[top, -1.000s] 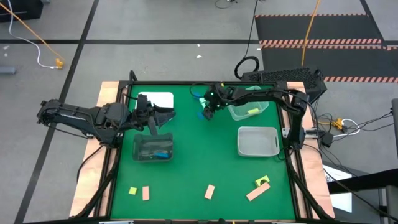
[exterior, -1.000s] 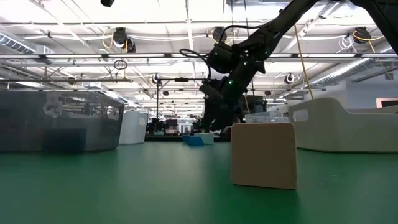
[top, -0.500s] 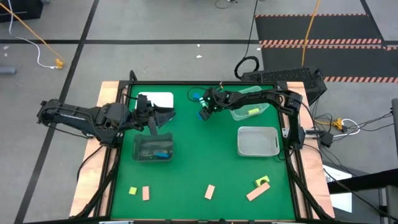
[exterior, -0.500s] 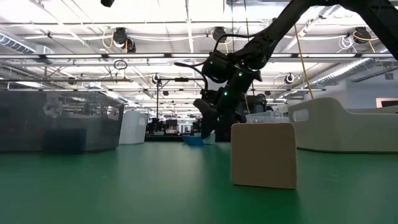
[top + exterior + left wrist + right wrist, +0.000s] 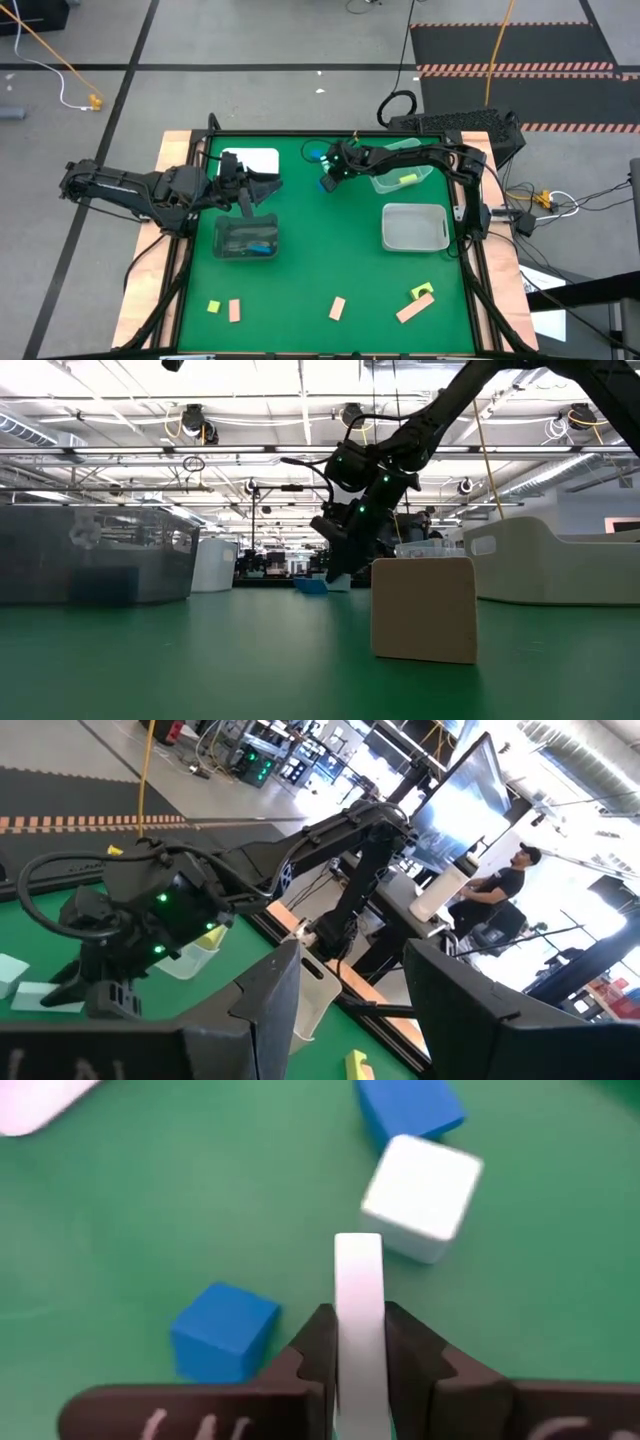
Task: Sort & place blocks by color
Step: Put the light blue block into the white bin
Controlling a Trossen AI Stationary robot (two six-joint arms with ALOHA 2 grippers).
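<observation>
My right gripper point(image 5: 328, 184) is low over the far middle of the table, shut on a pale teal bar point(image 5: 358, 1295). Around it on the green mat lie a blue cube point(image 5: 222, 1332), a pale cube point(image 5: 422, 1198) and another blue block point(image 5: 410, 1105). My left gripper point(image 5: 262, 187) stands open, with nothing between its fingers, above the far edge of a clear tray point(image 5: 226, 243) that holds blue blocks point(image 5: 262, 247). Tan blocks point(image 5: 337, 308) and yellow-green blocks point(image 5: 422, 292) lie near the front edge. My right gripper pinches the pale bar's two long faces point(image 5: 358, 1330) between its two fingers. The fingers lie along the bar, whose free end point(image 5: 358, 1245) sticks out past the fingertips. They come at it slanting down from the table's right side. Whether the bar rests on the mat I cannot tell.
A white tray point(image 5: 262, 160) lies at the far left. A clear tray point(image 5: 388, 184) with a yellow-green block point(image 5: 407, 179) sits right of my right gripper, and a grey tray point(image 5: 388, 240) nearer. A tan block point(image 5: 423, 608) stands close before the low camera.
My right gripper has gone down and a little toward the table's left edge, onto the blocks at the far middle. It has tipped to a less steep slant toward the mat, then kept still.
</observation>
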